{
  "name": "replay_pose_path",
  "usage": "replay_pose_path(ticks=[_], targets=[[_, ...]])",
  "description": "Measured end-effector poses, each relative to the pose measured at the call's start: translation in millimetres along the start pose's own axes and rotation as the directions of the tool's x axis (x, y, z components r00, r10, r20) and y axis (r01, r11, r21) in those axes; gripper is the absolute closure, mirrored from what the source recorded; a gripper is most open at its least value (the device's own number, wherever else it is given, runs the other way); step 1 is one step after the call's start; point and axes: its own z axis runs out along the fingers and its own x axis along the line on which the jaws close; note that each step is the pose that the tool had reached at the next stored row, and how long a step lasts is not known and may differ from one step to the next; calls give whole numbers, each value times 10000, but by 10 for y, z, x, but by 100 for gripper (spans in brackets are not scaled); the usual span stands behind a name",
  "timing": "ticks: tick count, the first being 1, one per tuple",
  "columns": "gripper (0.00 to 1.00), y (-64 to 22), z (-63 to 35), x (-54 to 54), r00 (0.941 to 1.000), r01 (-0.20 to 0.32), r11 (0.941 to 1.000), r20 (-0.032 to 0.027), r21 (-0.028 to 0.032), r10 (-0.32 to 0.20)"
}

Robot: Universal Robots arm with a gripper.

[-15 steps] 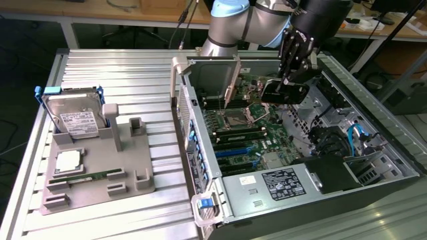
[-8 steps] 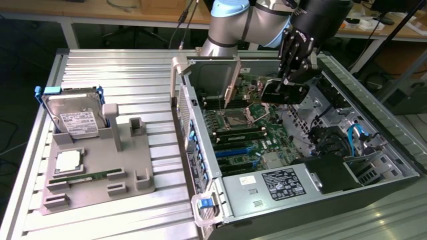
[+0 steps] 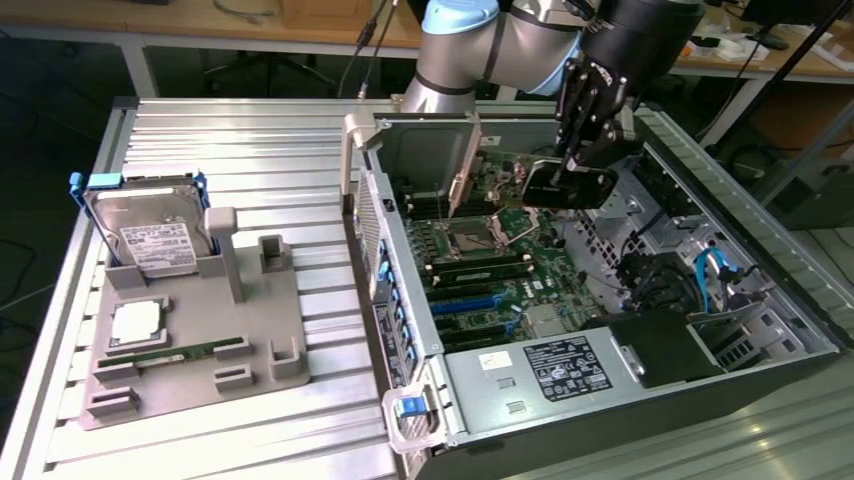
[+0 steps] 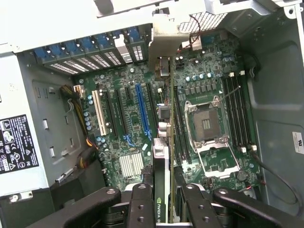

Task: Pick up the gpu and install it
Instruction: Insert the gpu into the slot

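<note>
**Black claw, gpu gripped, over the open case**

Wrist view: my claw [image 4: 165, 206] is about a third open, with fingers [image 4: 141, 204] on either side of the gpu [image 4: 161, 152], gripping it. I see the card edge-on, standing on edge above the motherboard [image 4: 118, 123]. Its silver bracket [image 4: 166, 33] is at the far end, toward the rear wall of the computer case [image 4: 280, 95]. The card is off the board and not seated. It hangs between the long blue slot [image 4: 142, 111] and the bare CPU socket [image 4: 207, 126], seemingly not over the blue slot. My read: pick-up is done and install is in hand. Seating calls for the bottom edge square over a slot, the bracket meeting the rear opening, and a straight push down.

Exterior view: the case lies open on the ribbed metal worktop [image 3: 240, 130], with board, cables and a black box inside. My claw is above its middle. On the exterior view's left, a grey holder [image 3: 267, 340] carries a hard drive [image 3: 154, 235] upright, a processor chip [image 3: 138, 322] and a green memory stick [image 3: 174, 352] standing on its long edge.
</note>
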Motion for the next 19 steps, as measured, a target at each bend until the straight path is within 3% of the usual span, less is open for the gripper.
replay_pose_path(ticks=[19], targets=[[73, 0, 18, 1, 9999, 115, 9999, -5, 3, -115]])
